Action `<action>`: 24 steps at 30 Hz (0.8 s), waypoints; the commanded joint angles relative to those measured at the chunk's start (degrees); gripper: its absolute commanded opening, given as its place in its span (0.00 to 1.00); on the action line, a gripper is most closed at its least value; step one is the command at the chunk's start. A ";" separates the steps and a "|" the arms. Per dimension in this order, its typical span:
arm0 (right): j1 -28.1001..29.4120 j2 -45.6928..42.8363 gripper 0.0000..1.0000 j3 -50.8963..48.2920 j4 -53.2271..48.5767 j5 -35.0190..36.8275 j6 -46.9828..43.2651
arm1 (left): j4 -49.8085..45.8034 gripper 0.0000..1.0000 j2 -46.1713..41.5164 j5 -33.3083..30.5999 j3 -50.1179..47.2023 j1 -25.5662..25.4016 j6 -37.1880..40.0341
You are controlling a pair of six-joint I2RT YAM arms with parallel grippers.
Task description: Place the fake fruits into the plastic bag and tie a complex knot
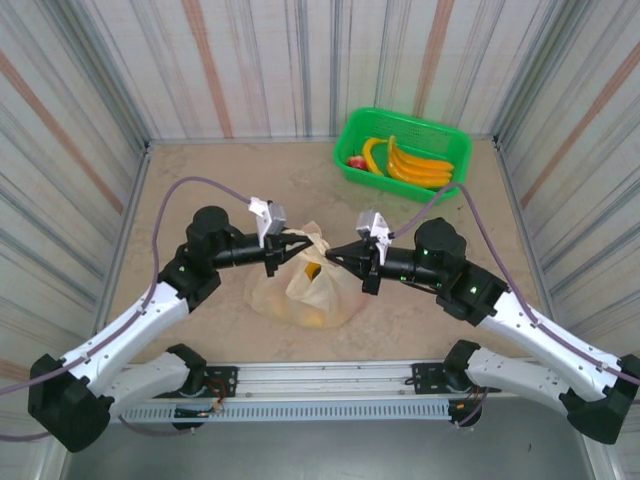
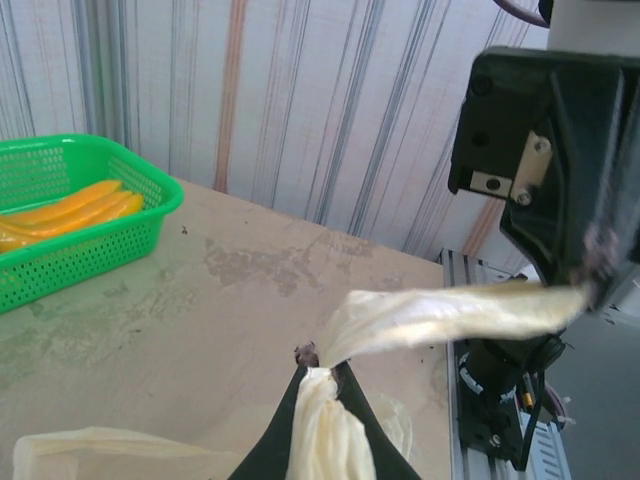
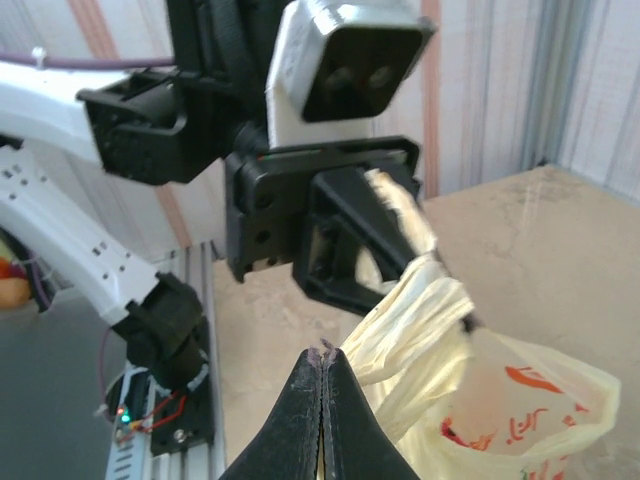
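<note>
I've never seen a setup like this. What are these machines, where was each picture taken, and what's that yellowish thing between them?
These are two robot arms bolted to a table. The wide picture comes from a camera above and behind them; the other two come from cameras on each wrist. Each arm ends in a two-finger pincer. The left pincer and right pincer are both shut on the handles of a thin plastic bag lying between them. The left wrist view shows one handle strip stretched from pincer to pincer. At the back stands a green basket holding bananas.
</note>
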 commanded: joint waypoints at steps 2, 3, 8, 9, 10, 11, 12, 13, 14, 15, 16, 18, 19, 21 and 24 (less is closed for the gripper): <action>4.55 0.71 0.00 -0.98 1.98 -4.28 -5.07 | -1.15 0.00 0.60 -4.13 0.40 1.14 -0.37; 5.34 1.96 0.00 -0.96 0.56 -3.60 -6.40 | -0.95 0.00 0.55 -4.44 0.31 1.13 -0.46; 7.84 6.56 0.00 -1.55 -2.25 0.83 -12.52 | -1.71 0.00 0.26 -6.00 0.66 1.12 -0.45; 7.90 6.94 0.00 -2.08 -1.69 0.82 -13.18 | -2.02 0.00 0.10 -6.07 0.74 1.15 -0.40; 7.89 7.26 0.00 -2.58 -1.44 0.97 -13.98 | -2.37 0.00 -0.06 -6.14 0.91 1.15 -0.23; 7.96 7.28 0.00 -2.77 -1.61 1.17 -14.77 | -2.80 0.00 -0.18 -6.35 1.00 1.19 -0.08; 8.21 8.51 0.00 -2.66 -2.55 1.66 -16.01 | -3.16 0.00 -0.43 -6.74 1.01 1.07 0.17; 8.49 9.53 0.00 -2.43 -3.78 2.71 -17.22 | -3.48 0.00 -0.68 -7.42 1.01 1.13 0.34; 8.94 10.02 0.00 -2.30 -4.63 3.65 -18.32 | -3.65 0.01 -0.81 -8.03 0.85 1.12 0.44; 9.65 10.48 0.00 -2.31 -5.45 4.92 -19.71 | -3.88 0.00 -1.06 -8.36 0.92 1.13 0.72; 10.63 10.88 0.00 -2.16 -6.38 6.20 -21.32 | -4.09 0.01 -1.17 -8.59 0.99 1.14 0.88; 12.40 11.79 0.00 -1.87 -7.69 9.71 -23.53 | -4.68 0.05 -1.19 -8.64 1.22 1.15 0.84; 13.01 12.45 0.00 -1.69 -8.37 11.24 -24.28 | -4.81 0.07 -1.14 -8.33 1.34 1.10 0.78; 14.05 13.89 0.00 -1.32 -9.07 15.41 -25.33 | -4.99 0.09 -0.92 -7.43 1.69 1.14 0.61; 14.89 15.65 0.00 -1.31 -8.29 22.64 -26.30 | -5.95 0.12 -0.55 -6.24 2.15 1.14 0.08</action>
